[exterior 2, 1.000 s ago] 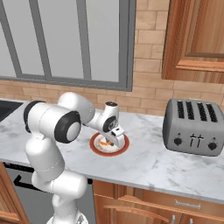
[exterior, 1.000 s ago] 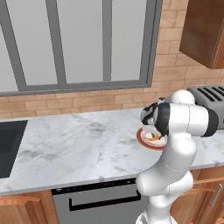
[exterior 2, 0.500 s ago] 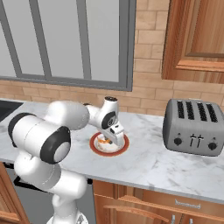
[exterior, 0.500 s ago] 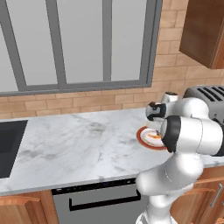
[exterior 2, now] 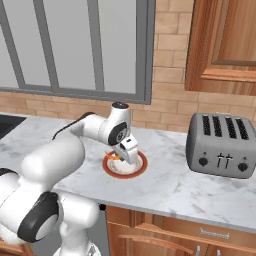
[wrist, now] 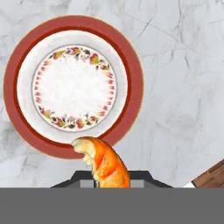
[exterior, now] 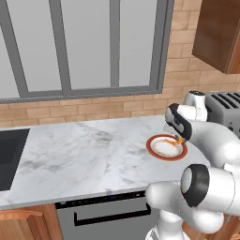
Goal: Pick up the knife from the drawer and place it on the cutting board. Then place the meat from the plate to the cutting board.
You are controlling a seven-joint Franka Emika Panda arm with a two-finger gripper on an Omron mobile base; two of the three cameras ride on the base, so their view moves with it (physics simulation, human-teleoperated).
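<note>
meat [wrist: 105,164] pinched in jaws above plate [wrist: 131,65] rim, bare marble counter [exterior: 84,154] around

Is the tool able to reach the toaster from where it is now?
Probably yes: the toaster stands close beside the plate, open counter between, but the tool is shut on the meat.

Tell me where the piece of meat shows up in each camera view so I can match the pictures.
Left base view: the meat is right of centre, at the end effector, over the plate's right rim.
Right base view: left of centre, at the plate's left rim.
Hand view: bottom centre, between the fingertips, overlapping the plate's lower rim.
Shared landmark: the red-rimmed plate on the marble counter.
</note>
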